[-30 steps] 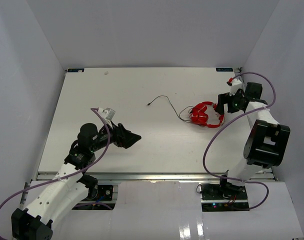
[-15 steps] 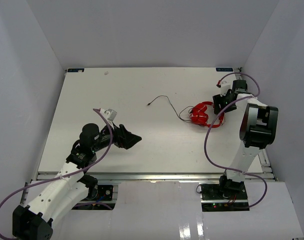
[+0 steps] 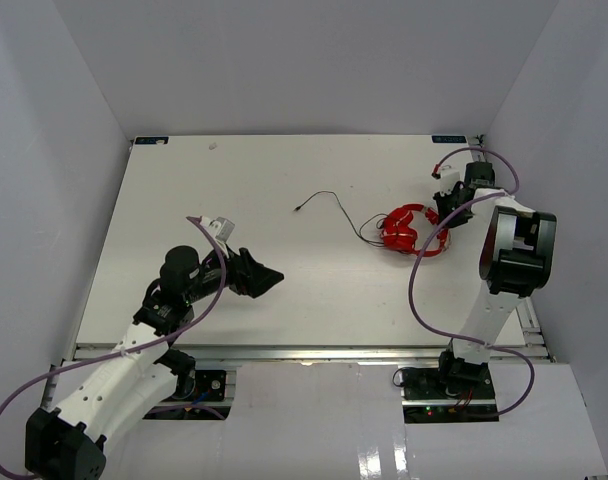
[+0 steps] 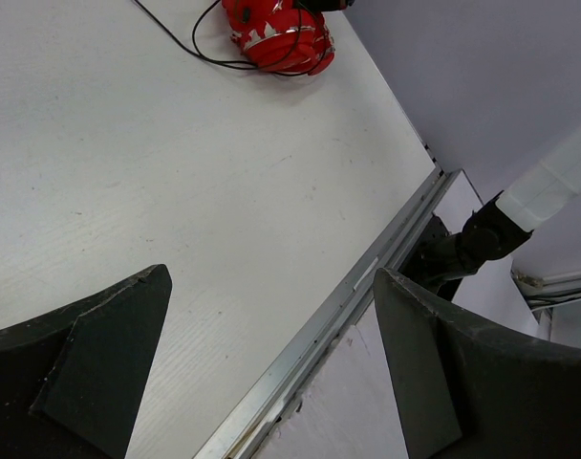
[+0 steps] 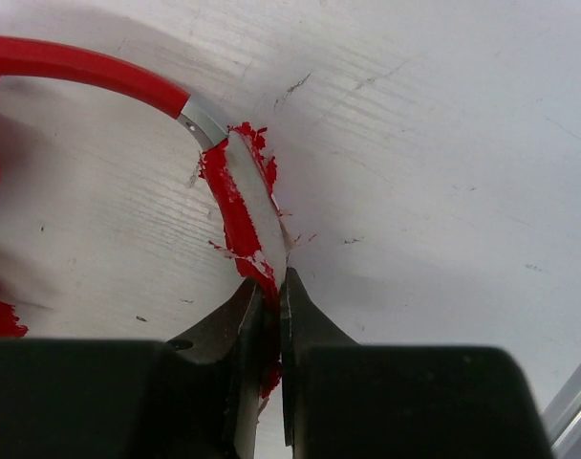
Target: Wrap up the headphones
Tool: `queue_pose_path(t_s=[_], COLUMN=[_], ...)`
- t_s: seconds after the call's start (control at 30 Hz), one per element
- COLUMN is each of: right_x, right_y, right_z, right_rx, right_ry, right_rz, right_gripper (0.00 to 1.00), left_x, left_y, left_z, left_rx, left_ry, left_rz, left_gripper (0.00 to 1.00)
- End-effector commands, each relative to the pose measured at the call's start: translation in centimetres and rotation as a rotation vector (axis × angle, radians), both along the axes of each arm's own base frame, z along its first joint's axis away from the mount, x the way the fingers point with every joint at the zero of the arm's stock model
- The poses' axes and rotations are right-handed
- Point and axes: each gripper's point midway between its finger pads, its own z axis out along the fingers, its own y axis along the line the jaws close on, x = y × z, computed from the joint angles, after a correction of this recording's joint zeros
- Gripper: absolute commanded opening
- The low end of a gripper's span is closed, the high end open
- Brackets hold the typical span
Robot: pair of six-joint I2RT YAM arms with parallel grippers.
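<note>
Right gripper is pinching shut on the headband of the small bright red over-ear headphones at far right, likely anchoring them. Left gripper is hovering wide open and empty at near left, probably waiting for the loose thin black cord.

Type of place: robotics laboratory, enclosed test cell.
Work surface: flat matte white tabletop, scuffed with fine scratches in the wrist views.
Enclosure: plain pale grey panel walls on the left, far and right sides, with no décor.
Frame: bare extruded aluminium rail along the near table edge.
Machinery: white-and-black jointed left arm and matching right arm, bolted side by side at the near edge.
Wiring: thick purple cables looped loosely along both arms.
Mounting: black base plates below the rail, with small lit indicators.
</note>
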Motion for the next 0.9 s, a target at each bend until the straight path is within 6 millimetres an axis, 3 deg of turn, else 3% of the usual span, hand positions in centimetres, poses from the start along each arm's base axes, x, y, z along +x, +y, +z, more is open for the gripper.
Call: queue_pose_path(t_s=[0.0,0.1,0.13,0.2,0.3,0.4,0.47,0.5,0.67,0.8,0.87], right_x=[-2.9,-5.6,-6.3,-8.0,-9.4,-10.6,-10.6,-10.7,-9.6,-9.5,-9.4], right_y=[1.9,4.0,4.9,6.0,8.3,11.5,12.6,13.0,13.3,13.3,13.6], right_z=[2.0,4.5,7.3,9.7,14.2,18.1,21.1,21.8,30.1,37.2,39.0], right_rx=[0.096,0.147,0.145,0.144,0.135,0.105,0.081,0.065,0.01,0.018,0.049], right_ry=[0.003,-0.086,-0.172,-0.25,-0.376,-0.471,-0.536,-0.551,-0.752,-0.885,-0.896], right_rz=[-0.015,-0.032,-0.022,-0.006,0.049,0.149,0.185,0.197,0.204,0.193,0.184], right_gripper=[0.08,0.08,0.08,0.08,0.08,0.08,0.08,0.08,0.08,0.08,0.08], left_x=[0.8,2.2,2.7,3.1,3.7,3.2,2.6,2.5,1.4,2.2,2.7], left_y=[-0.6,-0.4,-0.7,-1.6,-3.5,-6.7,-8.5,-8.8,-10.2,-10.9,-11.7], left_z=[0.8,1.2,1.4,2.2,2.3,3.3,3.2,3.5,3.4,4.6,4.8], left_rx=[-0.029,-0.014,-0.009,-0.018,-0.001,0.042,0.073,0.068,0.051,0.028,0.01], left_ry=[-0.005,-0.023,-0.048,-0.084,-0.111,-0.198,-0.254,-0.282,-0.468,-0.549,-0.586], left_rz=[-0.002,0.047,0.039,-0.005,-0.069,-0.161,-0.228,-0.239,-0.32,-0.301,-0.3], left_gripper=[0.98,0.98,0.98,0.98,0.98,0.98,0.98,0.97,0.96,0.98,0.98])
